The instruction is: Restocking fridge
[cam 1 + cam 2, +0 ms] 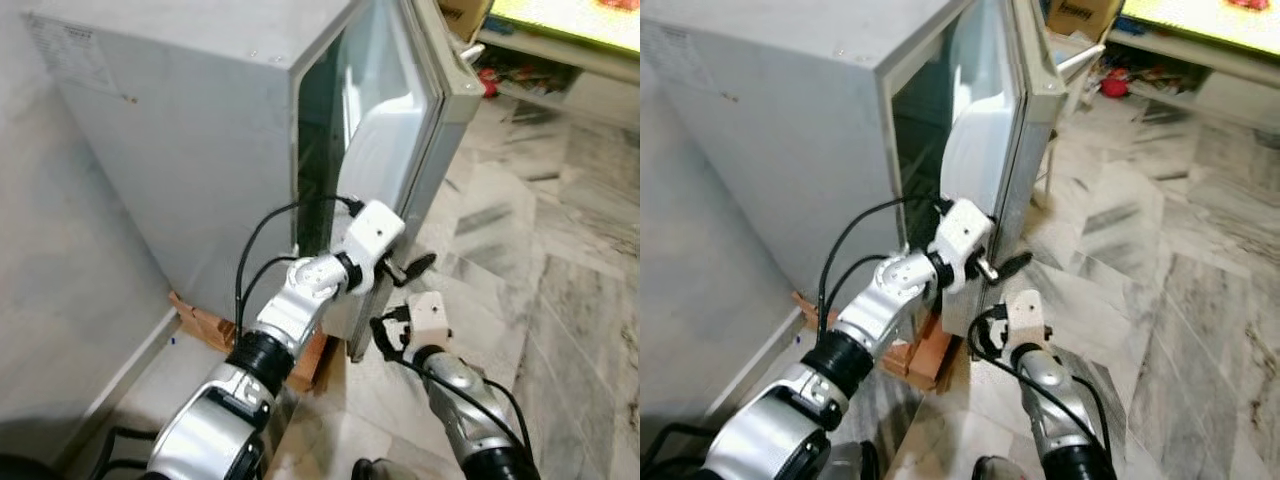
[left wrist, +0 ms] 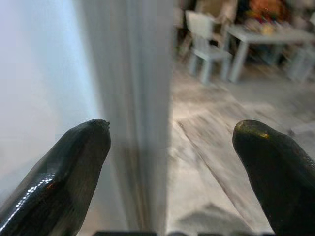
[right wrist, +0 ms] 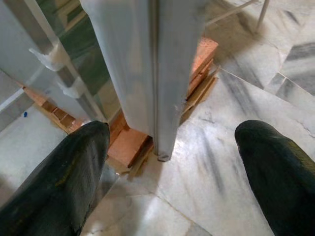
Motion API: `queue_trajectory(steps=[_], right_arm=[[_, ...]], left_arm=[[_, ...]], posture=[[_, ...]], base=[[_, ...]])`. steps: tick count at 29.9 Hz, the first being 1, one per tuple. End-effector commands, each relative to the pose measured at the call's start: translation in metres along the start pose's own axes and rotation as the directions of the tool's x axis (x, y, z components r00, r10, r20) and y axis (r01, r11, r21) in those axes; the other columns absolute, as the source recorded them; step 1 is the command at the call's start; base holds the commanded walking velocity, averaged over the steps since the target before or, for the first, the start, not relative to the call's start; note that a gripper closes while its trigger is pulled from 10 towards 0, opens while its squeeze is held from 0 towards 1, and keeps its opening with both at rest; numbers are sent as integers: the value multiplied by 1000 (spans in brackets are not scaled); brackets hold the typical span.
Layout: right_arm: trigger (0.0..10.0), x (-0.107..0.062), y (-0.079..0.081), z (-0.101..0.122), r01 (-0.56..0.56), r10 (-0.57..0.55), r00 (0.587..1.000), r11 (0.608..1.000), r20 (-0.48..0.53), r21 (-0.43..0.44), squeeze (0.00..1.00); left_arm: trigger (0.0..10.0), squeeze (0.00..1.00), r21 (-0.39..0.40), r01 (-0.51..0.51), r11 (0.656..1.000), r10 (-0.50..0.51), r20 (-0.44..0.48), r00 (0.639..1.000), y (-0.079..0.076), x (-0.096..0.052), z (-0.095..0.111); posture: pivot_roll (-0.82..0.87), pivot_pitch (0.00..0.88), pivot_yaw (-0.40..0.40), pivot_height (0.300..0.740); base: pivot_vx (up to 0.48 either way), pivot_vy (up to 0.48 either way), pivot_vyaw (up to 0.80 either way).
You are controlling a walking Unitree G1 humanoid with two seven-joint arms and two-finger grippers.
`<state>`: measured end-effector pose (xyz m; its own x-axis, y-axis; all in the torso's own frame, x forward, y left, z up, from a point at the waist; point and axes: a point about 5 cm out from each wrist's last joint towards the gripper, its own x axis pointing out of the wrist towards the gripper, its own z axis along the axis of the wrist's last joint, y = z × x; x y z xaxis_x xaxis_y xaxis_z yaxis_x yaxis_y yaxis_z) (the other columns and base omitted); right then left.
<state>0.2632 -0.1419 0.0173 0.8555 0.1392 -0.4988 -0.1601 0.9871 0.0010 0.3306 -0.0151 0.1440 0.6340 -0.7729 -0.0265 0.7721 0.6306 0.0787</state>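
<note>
1. The fridge (image 1: pixel 190 140) is standing on wooden blocks (image 3: pixel 133 145) with its door (image 1: pixel 1025 150) partly open, the door's free edge sitting just in front of both hands.
2. The left hand (image 1: pixel 410 268) is reaching at the door's edge with its fingers spread; in the left wrist view the edge is running between the two fingertips (image 2: pixel 83 147), which are not clamping it.
3. The right hand (image 3: pixel 170 167) is hovering lower, open and empty, with the door's bottom corner ahead between its fingers and the marble floor (image 3: pixel 236 98) beneath.
4. Risk, as a judgement: with only a loose hook on the edge, the left hand could be slipping off, or a finger could be getting pinched if the door swings shut.
5. The fridge interior is dark and mostly hidden by the door, and the restocking items cannot be made out.
</note>
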Motion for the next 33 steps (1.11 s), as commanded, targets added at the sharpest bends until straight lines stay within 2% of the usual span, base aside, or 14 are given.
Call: queue_trajectory(steps=[1,5,8,9,13,15,16,17,19,20,23,26,33], right_arm=[[10000,1,-1,2,1,-1,1000,1000,6,-7,0],[10000,2,0,2,-4,4,1000,1000,7,-15,0],[10000,2,0,1,-3,3,1000,1000,2,-11,0],[10000,1,-1,1,-1,1,1000,1000,0,-9,0],[10000,0,-2,1,5,-5,1000,1000,3,-4,0],[10000,0,-2,1,13,-13,1000,1000,10,2,0],[10000,0,-2,1,13,-13,1000,1000,10,2,0],[10000,0,-3,1,19,-19,1000,1000,13,3,0],[10000,0,-4,2,23,-23,1000,1000,19,5,0],[10000,0,-4,2,23,-23,1000,1000,19,5,0],[10000,0,-5,3,25,-25,999,1000,24,9,0],[10000,0,-7,3,31,-32,999,999,29,9,0],[10000,0,-9,4,37,-37,999,999,39,-4,0]], left_arm=[[10000,0,-34,40,999,-37,109,993,-21,16,29],[10000,0,-60,18,998,-12,106,994,-14,8,25],[10000,0,-67,-34,997,41,112,993,-5,-5,20],[10000,0,-85,-82,993,91,108,990,3,-14,15],[10000,0,-71,-180,981,186,79,979,18,-33,0],[10000,0,-81,-255,963,259,42,965,30,-51,-14],[10000,0,-81,-255,963,259,42,965,30,-51,-14],[10000,0,-83,-318,944,320,6,947,38,-69,-26],[10000,0,-93,-381,920,381,-23,924,45,-87,-34],[10000,0,-93,-381,920,381,-23,924,45,-87,-34],[10000,0,-87,-483,871,480,-55,876,57,-115,-42],[10000,0,-78,-556,828,551,-79,831,63,-135,-47],[10000,0,-45,-625,779,615,-132,777,57,-166,-55]], posture=[[-1,24,-31,740],[-1,24,-31,740],[0,25,-31,740],[1,27,-30,740],[6,31,-27,740],[11,32,-26,740],[11,32,-26,740],[13,32,-26,740],[18,34,-26,740],[18,34,-26,740],[25,38,-27,740],[39,44,-25,740],[72,53,-28,740]], base=[[0,0,0],[0,0,0],[0,0,0],[0,0,0],[0,0,0],[0,0,0],[0,0,0],[0,0,0],[0,0,-378],[0,0,-756],[0,-201,-696],[0,-312,-283],[0,-304,0]])
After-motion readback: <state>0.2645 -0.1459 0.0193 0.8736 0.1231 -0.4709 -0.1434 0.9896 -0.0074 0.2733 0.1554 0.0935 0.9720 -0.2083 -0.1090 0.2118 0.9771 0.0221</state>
